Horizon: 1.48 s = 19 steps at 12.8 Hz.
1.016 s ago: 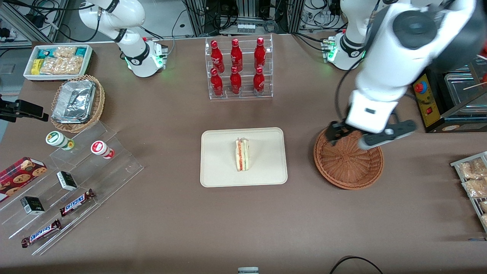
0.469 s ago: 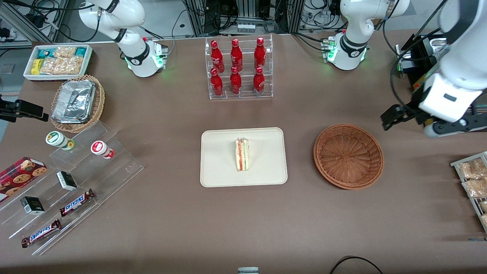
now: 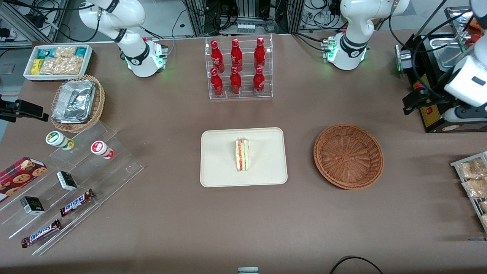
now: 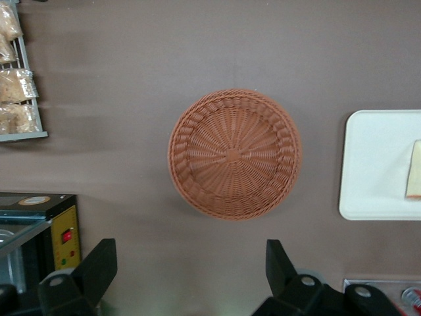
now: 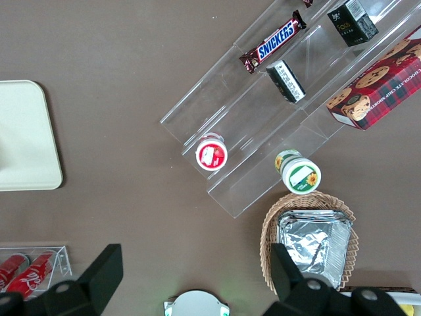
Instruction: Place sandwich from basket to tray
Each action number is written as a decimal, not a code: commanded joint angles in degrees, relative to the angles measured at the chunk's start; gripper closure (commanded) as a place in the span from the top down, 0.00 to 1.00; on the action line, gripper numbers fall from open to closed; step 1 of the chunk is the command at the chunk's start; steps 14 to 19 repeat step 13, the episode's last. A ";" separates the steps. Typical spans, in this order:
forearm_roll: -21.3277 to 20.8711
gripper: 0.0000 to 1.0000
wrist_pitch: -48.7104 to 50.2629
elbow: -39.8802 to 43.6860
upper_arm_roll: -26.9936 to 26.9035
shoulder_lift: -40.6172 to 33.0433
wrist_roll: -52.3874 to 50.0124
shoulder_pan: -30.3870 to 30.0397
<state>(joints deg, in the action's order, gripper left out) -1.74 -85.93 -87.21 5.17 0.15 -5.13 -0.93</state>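
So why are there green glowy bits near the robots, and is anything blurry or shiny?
In the front view, green lights glow on both arm bases, tinting the table beside them, and the foil containers glint. Nothing looks smeared there; the sandwich on the tray is crisp. In the left wrist view, the basket casts a soft shadow, and the gripper shows its jaws wide open.
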 commanded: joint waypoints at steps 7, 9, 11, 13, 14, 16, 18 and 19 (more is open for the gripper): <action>2.26 1.00 -0.12 1.67 -2.27 1.33 3.72 0.31; 2.45 1.00 -0.12 3.27 -2.18 2.40 3.81 0.31; 2.45 1.00 -0.12 3.27 -2.18 2.40 3.90 0.31; 2.27 1.00 -0.12 3.27 -2.18 2.14 3.73 0.31; 2.27 1.00 -0.12 3.27 -2.18 2.14 3.73 0.31; 2.27 1.00 -0.12 3.27 -2.18 2.14 3.73 0.31; 2.27 1.00 -0.12 3.27 -2.18 2.14 3.73 0.31; 2.27 1.00 -0.12 3.27 -2.18 2.14 3.73 0.31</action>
